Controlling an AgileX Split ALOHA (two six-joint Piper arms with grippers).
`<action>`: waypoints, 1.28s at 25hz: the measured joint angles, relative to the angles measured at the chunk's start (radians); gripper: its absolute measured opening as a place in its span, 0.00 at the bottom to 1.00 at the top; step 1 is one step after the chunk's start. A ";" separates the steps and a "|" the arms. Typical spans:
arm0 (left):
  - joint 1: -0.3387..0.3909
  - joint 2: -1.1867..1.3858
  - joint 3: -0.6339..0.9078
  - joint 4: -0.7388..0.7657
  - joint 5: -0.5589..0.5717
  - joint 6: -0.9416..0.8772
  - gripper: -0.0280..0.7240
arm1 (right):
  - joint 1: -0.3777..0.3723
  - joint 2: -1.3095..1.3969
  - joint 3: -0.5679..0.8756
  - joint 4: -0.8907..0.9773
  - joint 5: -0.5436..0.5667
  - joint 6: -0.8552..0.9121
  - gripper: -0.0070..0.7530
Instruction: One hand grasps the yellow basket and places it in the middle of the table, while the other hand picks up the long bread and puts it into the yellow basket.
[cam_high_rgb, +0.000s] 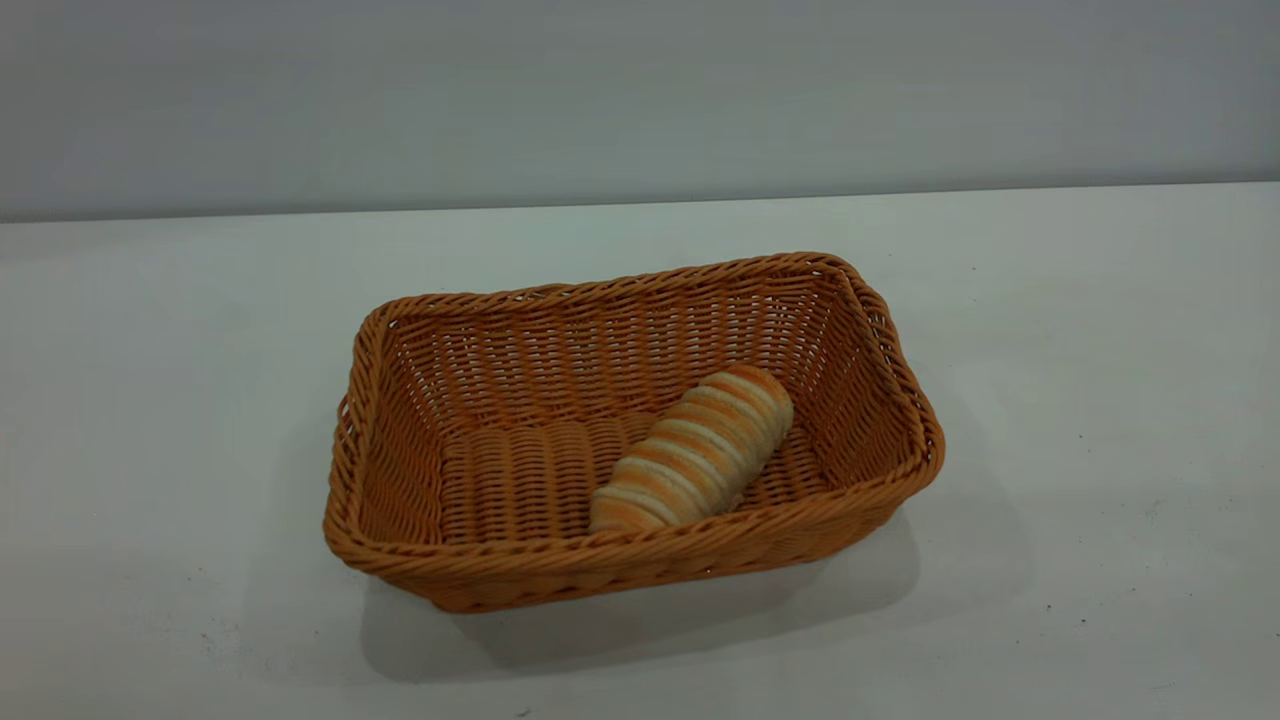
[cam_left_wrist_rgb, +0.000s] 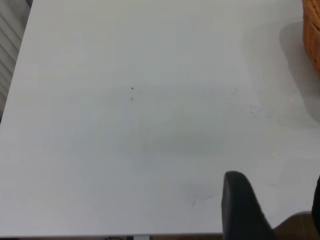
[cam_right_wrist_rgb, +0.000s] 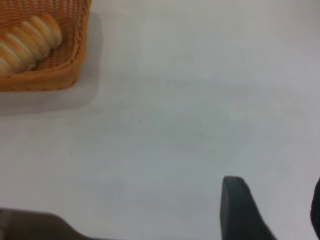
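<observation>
We find the left gripper (cam_left_wrist_rgb: 272, 210) over bare table (cam_left_wrist_rgb: 150, 125), well apart from the yellow basket (cam_left_wrist_rgb: 312, 40), of which its wrist view catches only a sliver of woven wall at the frame edge. One black finger (cam_left_wrist_rgb: 240, 205) shows clearly, and the dark edge of the other sits at the frame border. There is an open gap between them and nothing held.

In the exterior view the basket (cam_high_rgb: 630, 560) sits about mid-table (cam_high_rgb: 1100, 400) with the long bread (cam_high_rgb: 695, 450) already inside, lying on the floor toward the basket's right end. The bread's long axis runs diagonally, near end low and left, far end up and right toward the right wall. Neither arm appears in this view.

The right gripper (cam_right_wrist_rgb: 272, 210) also hangs over bare table (cam_right_wrist_rgb: 200, 125), fingers spread with a clear gap, empty. One finger (cam_right_wrist_rgb: 240, 207) is plain and the other only clips the border. From these fingers the basket (cam_right_wrist_rgb: 55, 75) lies ahead and off to one side, near but not touching. The bread (cam_right_wrist_rgb: 25, 42) is visible inside it, so we judge the right arm the nearer one to the bread.

We judge both placements done, with no grasp pending and only retreat left. The exterior view alone gives the whole basket and the bread's axis. The wrist views alone show the grippers and confirm that both are clear.
</observation>
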 joint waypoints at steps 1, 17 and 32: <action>0.000 0.000 0.000 0.000 0.000 0.000 0.59 | 0.016 0.000 0.000 0.000 0.000 0.000 0.44; -0.054 0.000 0.000 0.000 0.000 0.000 0.59 | 0.003 0.000 0.000 0.004 0.000 0.000 0.44; -0.066 0.000 0.000 0.000 0.000 0.000 0.59 | 0.003 0.000 0.000 0.004 0.000 0.000 0.44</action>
